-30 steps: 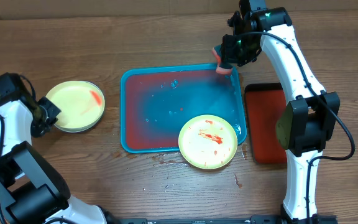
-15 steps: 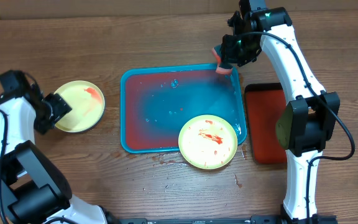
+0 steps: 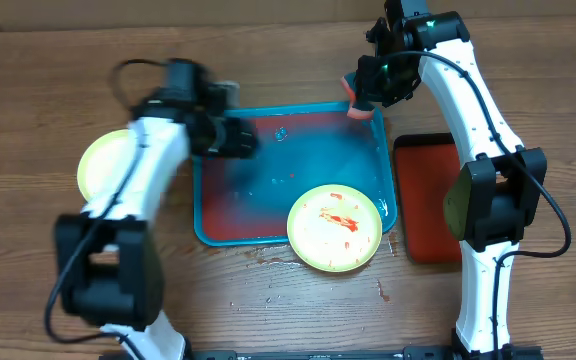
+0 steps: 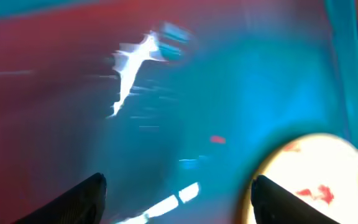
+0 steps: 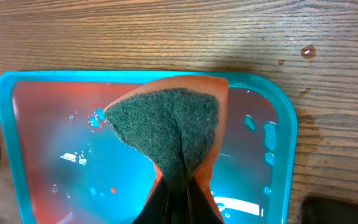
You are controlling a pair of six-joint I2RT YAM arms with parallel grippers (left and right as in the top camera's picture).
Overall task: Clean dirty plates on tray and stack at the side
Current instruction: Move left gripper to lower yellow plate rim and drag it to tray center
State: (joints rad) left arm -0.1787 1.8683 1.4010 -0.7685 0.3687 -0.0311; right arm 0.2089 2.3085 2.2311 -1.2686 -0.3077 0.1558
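Yellow-green plate waits for scrubbing at the tray's near right corner

Yellow-green and smeared with red, the dirty plate [image 3: 334,227] lies on the near right corner of the teal tray [image 3: 243,218], overlapping its rim. A second pale plate [image 3: 101,165] sits on the table left of the tray. The left gripper [image 4: 180,198] hovers over the tray's far left, fingers spread and empty. At the far right corner the right gripper [image 5: 178,198] pinches a sponge [image 5: 166,118]. The step in hand is probably the reach for the smeared plate. Next, the left must steady it while the sponge comes across.

Bright even light; left arm [image 3: 154,158] blurred, glare streaks on wet tray [image 4: 260,93].
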